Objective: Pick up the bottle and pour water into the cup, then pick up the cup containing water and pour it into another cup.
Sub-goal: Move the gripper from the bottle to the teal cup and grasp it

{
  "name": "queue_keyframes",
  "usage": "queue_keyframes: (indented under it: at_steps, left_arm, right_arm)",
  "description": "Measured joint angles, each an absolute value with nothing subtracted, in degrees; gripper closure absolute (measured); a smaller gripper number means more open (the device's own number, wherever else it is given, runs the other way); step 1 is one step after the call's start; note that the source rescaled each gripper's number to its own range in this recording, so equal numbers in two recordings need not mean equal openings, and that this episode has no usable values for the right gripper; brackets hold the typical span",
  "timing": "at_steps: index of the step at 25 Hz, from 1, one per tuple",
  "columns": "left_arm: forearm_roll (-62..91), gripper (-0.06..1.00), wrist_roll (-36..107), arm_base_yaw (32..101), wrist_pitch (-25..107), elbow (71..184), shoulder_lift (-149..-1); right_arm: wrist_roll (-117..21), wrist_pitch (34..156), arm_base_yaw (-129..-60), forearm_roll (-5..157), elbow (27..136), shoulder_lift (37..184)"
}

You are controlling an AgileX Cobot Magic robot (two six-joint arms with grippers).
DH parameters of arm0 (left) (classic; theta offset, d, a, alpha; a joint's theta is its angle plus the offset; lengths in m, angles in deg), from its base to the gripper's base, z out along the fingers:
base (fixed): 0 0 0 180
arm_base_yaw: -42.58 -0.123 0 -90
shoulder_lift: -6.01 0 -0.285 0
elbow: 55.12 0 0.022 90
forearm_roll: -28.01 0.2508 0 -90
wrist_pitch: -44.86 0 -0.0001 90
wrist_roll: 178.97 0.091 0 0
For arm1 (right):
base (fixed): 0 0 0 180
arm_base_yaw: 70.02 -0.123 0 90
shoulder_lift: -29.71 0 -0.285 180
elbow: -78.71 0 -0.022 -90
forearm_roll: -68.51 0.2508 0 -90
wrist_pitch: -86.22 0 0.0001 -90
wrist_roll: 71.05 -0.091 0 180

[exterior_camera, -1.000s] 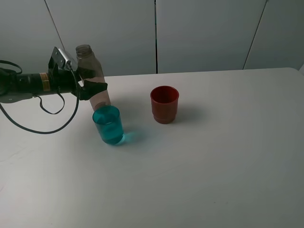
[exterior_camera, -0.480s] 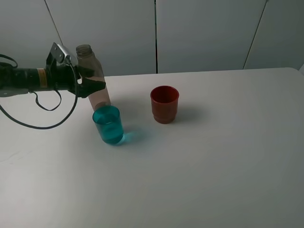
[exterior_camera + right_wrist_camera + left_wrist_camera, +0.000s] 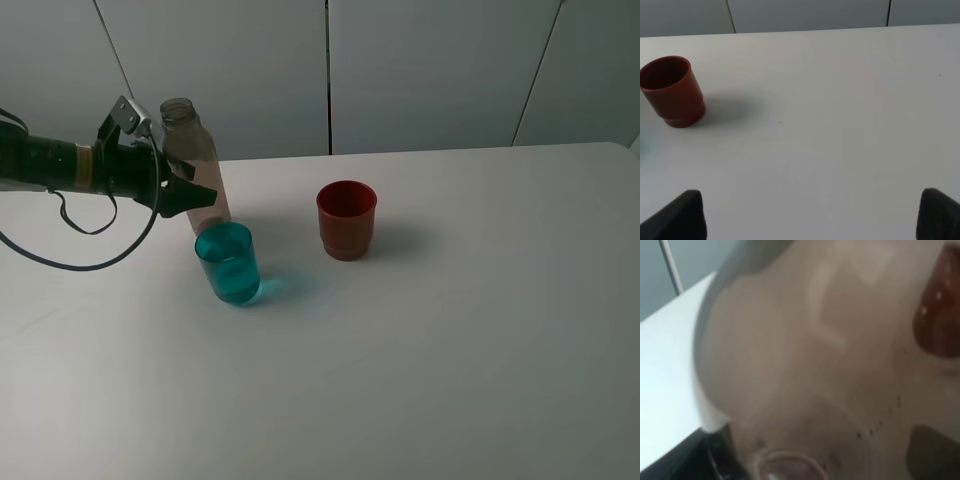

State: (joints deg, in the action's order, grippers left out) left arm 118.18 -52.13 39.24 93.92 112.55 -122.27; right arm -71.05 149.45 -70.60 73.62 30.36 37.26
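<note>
While the bottle (image 3: pixel 196 160) stands upright at upper left, just above the cup (image 3: pixel 228 263), my left gripper (image 3: pixel 197 183) flanks it, fingers spread and unclamped. Cup looks part-filled — first pour likely done; red cup (image 3: pixel 346 219) looks empty — second pour remains.

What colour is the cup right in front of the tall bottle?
Teal-blue: a translucent teal-blue plastic tumbler, clearest in the exterior high view.

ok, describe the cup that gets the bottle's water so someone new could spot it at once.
On the white table, look left in the high view, where a tall smoky bottle stands. Just in front of it, nearer the camera, is a teal tumbler. The only other cup, to its right, is opaque dark red with a stepped base; this one is smooth and see-through.
</note>
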Motion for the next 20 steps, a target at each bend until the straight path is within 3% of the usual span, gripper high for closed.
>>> queue_keyframes:
  at_steps: [20]
  left_arm:
    - [127.22, -0.02, -60.84, 37.2, 92.21, 112.55, -120.26]
  right_arm:
    - [-71.05, 149.45, -70.6, 73.62, 30.36, 37.26]
